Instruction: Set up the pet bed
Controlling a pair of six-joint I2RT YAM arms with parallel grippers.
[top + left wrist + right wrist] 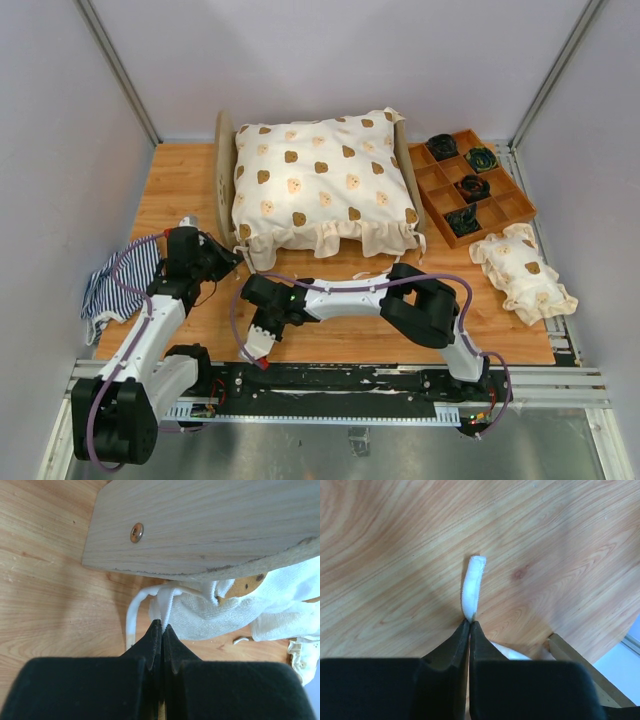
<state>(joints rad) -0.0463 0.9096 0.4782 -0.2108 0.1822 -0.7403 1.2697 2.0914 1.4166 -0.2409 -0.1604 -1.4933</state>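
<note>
A: Where is the light plywood pet bed [224, 170]?
B: Toward 12 o'clock on the wooden table [180, 190], with a cream bear-print ruffled cushion [320, 180] lying on it.
A: State of left fingers [159, 630]?
B: Closed, pinching a white fabric tie [167, 600] at the cushion's edge, by the bed's 7 o'clock corner.
A: And right fingers [466, 630]?
B: Closed on a flat white strip [472, 582]. Its end pokes past the tips, over bare table.
</note>
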